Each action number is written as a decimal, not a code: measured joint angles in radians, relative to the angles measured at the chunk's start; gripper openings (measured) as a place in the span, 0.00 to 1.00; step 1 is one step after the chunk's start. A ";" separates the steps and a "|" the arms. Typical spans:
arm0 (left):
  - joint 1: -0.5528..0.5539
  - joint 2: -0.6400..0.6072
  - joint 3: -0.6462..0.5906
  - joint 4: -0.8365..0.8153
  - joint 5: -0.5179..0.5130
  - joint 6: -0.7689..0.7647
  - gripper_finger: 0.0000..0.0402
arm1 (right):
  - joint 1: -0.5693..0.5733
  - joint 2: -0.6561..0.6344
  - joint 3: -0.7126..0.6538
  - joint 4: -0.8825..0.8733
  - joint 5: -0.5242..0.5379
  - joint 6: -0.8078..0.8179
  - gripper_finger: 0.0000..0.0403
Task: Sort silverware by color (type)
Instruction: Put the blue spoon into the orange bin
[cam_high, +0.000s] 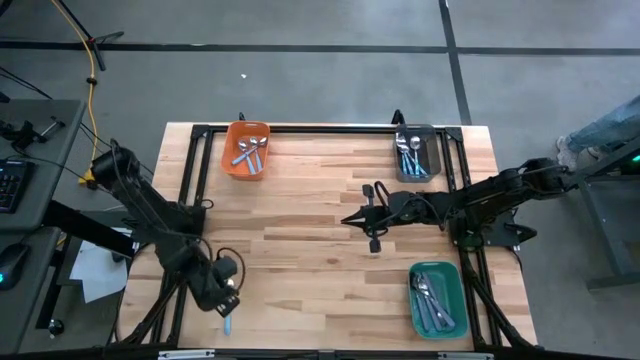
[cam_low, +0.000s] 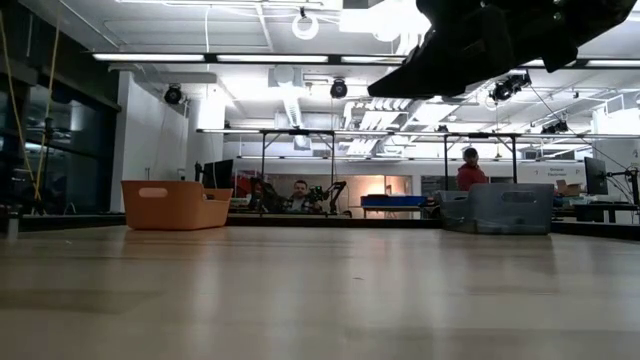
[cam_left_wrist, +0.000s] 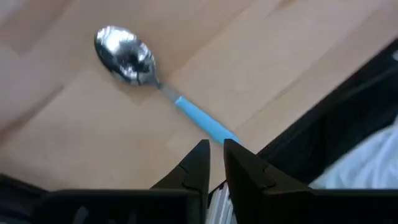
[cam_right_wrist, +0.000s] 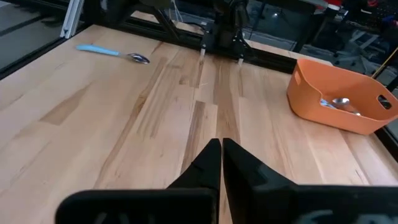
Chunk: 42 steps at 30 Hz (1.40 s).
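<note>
Blue-handled spoon (cam_left_wrist: 163, 89) lying loose on the table (cam_high: 320, 260) at the near left corner, just off the left gripper (cam_left_wrist: 214, 155). Fingers there nearly pressed together, pinching nothing. Right gripper (cam_right_wrist: 221, 152) hovering mid-table, fingers closed, empty. Other silverware sitting in the orange bin (cam_high: 245, 150), grey bin (cam_high: 415, 152) and green bin (cam_high: 437, 300).

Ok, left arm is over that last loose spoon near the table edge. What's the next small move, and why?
Probably open the left gripper, then lower it onto the blue handle. The spoon lies flat and ungrasped on the table, and the fingers are nearly together just above the handle's end. The right gripper waits at mid-table.
</note>
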 joint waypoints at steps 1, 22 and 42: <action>-0.005 0.020 0.009 0.000 0.000 -0.029 0.11 | 0.000 0.000 0.000 -0.002 0.000 0.000 0.00; 0.011 0.198 -0.016 0.006 -0.083 -0.186 0.40 | 0.003 0.000 0.000 -0.026 0.000 0.037 0.00; -0.044 0.201 -0.025 -0.008 -0.144 -0.247 0.36 | 0.003 0.000 0.000 -0.030 0.000 0.056 0.00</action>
